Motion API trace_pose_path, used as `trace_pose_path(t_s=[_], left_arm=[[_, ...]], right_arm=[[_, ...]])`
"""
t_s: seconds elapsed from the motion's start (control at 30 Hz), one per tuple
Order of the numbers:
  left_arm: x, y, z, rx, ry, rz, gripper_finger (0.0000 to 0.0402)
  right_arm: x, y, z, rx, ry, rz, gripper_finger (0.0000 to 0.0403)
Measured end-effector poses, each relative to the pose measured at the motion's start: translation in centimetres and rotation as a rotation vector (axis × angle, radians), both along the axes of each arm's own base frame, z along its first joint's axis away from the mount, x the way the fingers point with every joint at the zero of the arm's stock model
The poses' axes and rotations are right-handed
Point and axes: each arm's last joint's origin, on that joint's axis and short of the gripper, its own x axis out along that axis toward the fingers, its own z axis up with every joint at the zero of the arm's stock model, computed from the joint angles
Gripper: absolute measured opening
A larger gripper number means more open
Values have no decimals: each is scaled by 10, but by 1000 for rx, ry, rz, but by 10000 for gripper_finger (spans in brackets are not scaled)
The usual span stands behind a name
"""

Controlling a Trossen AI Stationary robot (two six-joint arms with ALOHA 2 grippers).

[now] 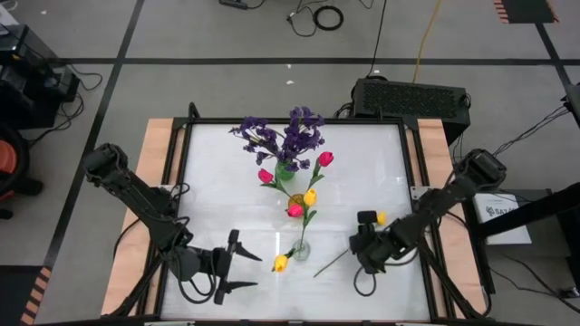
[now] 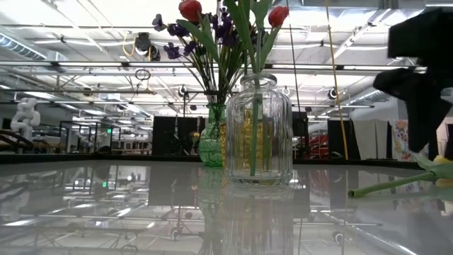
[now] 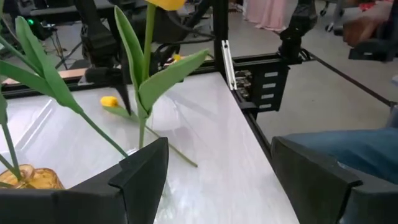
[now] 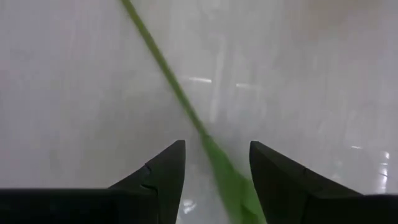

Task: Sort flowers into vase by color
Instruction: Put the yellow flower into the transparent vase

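Observation:
A yellow tulip (image 1: 381,217) lies flat on the white table at the right, its green stem (image 1: 331,265) running toward the near edge. My right gripper (image 1: 367,244) hovers open over this stem. In the right wrist view the stem (image 4: 168,81) passes between the fingers of my right gripper (image 4: 214,146), which stand apart from it. A clear glass vase (image 2: 258,127) holds yellow tulips (image 1: 281,263). A green vase (image 2: 211,145) behind it holds purple sprigs (image 1: 285,134), and an amber vase between the two holds pink-red tulips (image 1: 324,158). My left gripper (image 1: 245,270) is open and empty, left of the clear vase.
A further pink-red tulip head (image 1: 294,210) shows between the green and clear vases; which vase holds it cannot be told. The table's black frame (image 1: 412,181) and wooden side boards (image 1: 154,154) border the white top. A black box (image 1: 412,98) stands beyond the far edge.

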Motion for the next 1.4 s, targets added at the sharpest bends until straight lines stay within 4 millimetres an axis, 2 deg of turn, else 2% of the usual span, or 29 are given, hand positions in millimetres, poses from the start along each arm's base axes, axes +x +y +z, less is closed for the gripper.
trace_pose_path(t_s=[0.13,0.27,0.7,0.97,1.03,1.2,1.3,1.4], left_arm=[[0,0,0,-1,-1,0,290],[0,0,0,-1,-2,0,290],[0,0,0,0,-3,-1,290],[1,-1,3,-11,-23,-3,290],[1,-1,3,-15,-29,-3,290],[2,-2,14,-16,-124,-17,290],[2,-5,28,12,-188,3,290],[4,-8,48,22,-236,20,290]], right_arm=[[6,-8,-3,-4,32,19,165],[10,-11,-9,0,75,36,142],[17,-7,-26,8,129,60,111],[16,-7,-26,37,148,62,20],[16,-7,-25,49,151,63,7],[15,-6,-18,50,191,49,8],[19,-1,-2,83,226,33,3],[22,7,22,100,276,20,3]])
